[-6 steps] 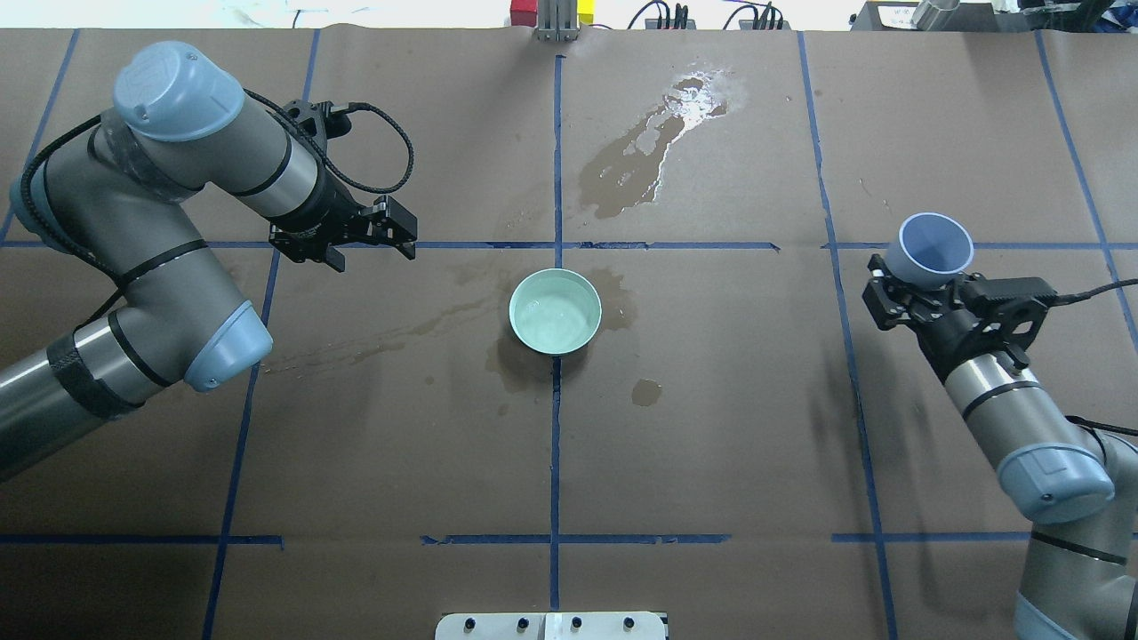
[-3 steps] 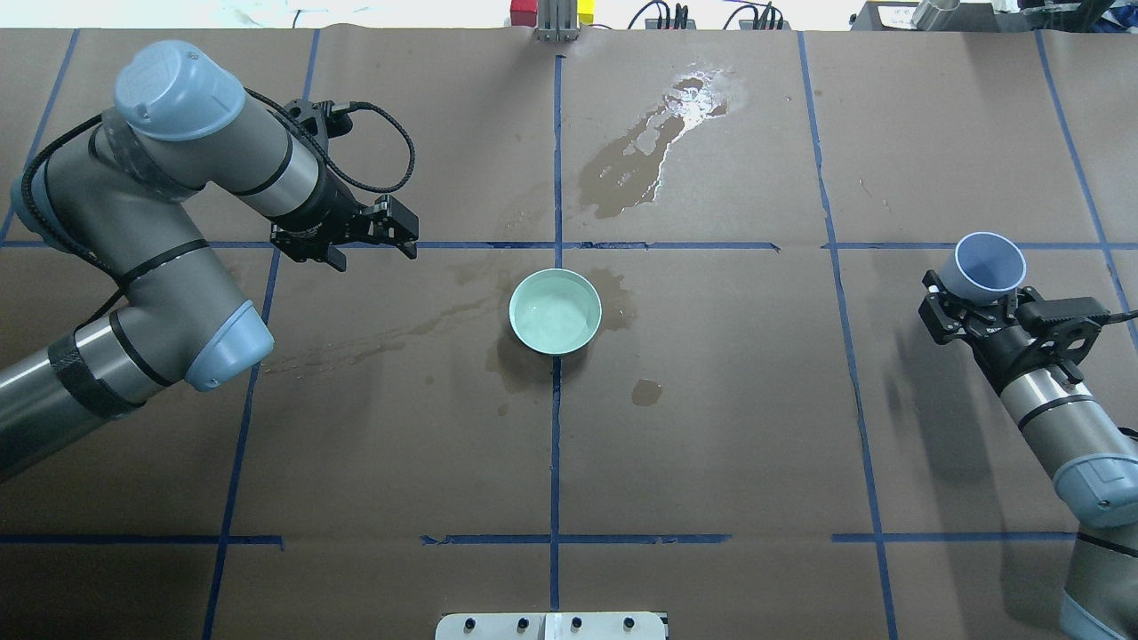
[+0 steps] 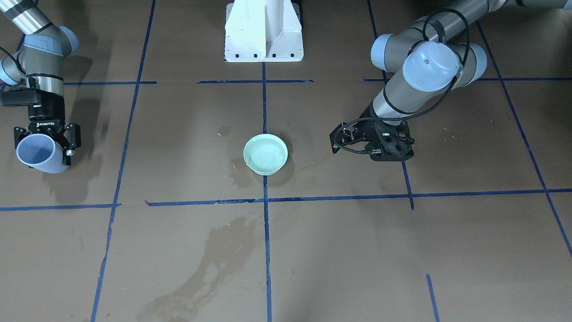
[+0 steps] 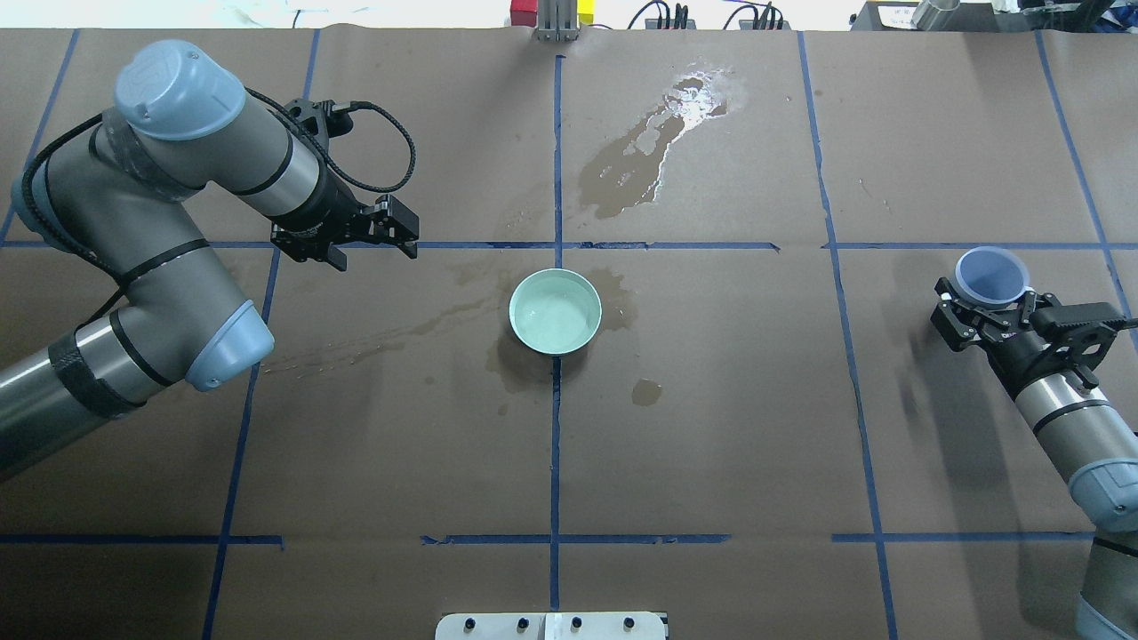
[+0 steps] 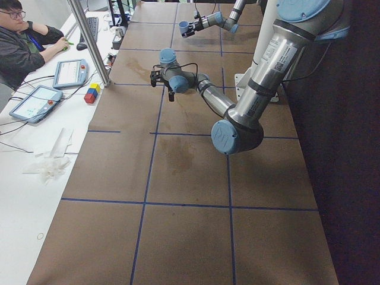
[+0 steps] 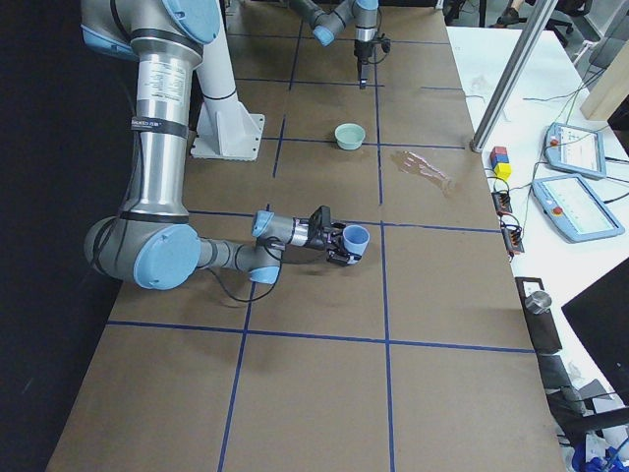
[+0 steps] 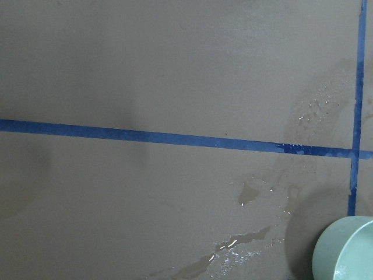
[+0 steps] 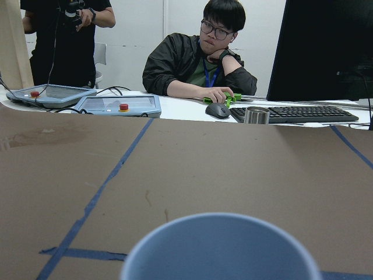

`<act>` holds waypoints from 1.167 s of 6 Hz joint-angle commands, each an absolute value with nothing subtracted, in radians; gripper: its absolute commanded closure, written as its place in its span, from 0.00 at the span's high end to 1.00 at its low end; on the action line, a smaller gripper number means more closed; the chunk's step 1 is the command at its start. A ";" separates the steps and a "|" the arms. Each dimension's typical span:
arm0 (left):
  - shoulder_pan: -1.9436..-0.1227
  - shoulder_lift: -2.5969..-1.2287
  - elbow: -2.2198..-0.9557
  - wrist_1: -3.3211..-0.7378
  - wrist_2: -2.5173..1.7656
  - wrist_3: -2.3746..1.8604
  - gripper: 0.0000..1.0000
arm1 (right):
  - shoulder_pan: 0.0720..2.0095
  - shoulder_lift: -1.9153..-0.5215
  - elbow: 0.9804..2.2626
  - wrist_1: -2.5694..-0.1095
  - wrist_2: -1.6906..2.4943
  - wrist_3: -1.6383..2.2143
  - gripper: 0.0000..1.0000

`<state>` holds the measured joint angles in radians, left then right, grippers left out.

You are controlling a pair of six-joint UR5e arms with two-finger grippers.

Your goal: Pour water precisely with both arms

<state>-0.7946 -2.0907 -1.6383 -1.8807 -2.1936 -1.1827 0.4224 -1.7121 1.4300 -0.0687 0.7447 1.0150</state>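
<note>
Right arm is reaching out low at the table's right side, well apart from the bowl. Right gripper is opening to let go of a blue cup between its fingers, mouth up; can't tell what's in the cup. Left arm is bending over, left gripper spread wide, holding nothing, hovering near the bowl. Water is sitting in the bowl at table centre.

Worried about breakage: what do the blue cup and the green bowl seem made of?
The blue cup looks like matte plastic: thin wall, soft even colour, no glare. The green bowl looks smooth and faintly glossy, plastic or glazed ceramic; the pictures leave that open.
</note>
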 commanded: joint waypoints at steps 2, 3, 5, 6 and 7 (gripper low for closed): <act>-0.795 -2.092 -1.638 -1.881 -2.194 -1.183 1.00 | 0.420 -1.706 1.430 -0.067 0.744 1.020 1.00; -0.795 -2.092 -1.638 -1.881 -2.194 -1.183 1.00 | 0.420 -1.707 1.428 -0.060 0.742 1.025 1.00; -0.795 -2.092 -1.638 -1.881 -2.194 -1.183 1.00 | 0.416 -1.723 1.335 0.051 0.732 1.026 1.00; -0.795 -2.094 -1.638 -1.879 -2.194 -1.183 1.00 | 0.407 -1.723 1.318 0.086 0.733 1.026 1.00; -0.795 -2.092 -1.638 -1.879 -2.194 -1.183 1.00 | 0.384 -1.723 1.324 0.089 0.732 1.026 1.00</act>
<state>-0.7946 -2.0931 -1.6383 -1.8795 -2.1936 -1.1827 0.4011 -1.7221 1.3283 0.0736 0.7327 1.0262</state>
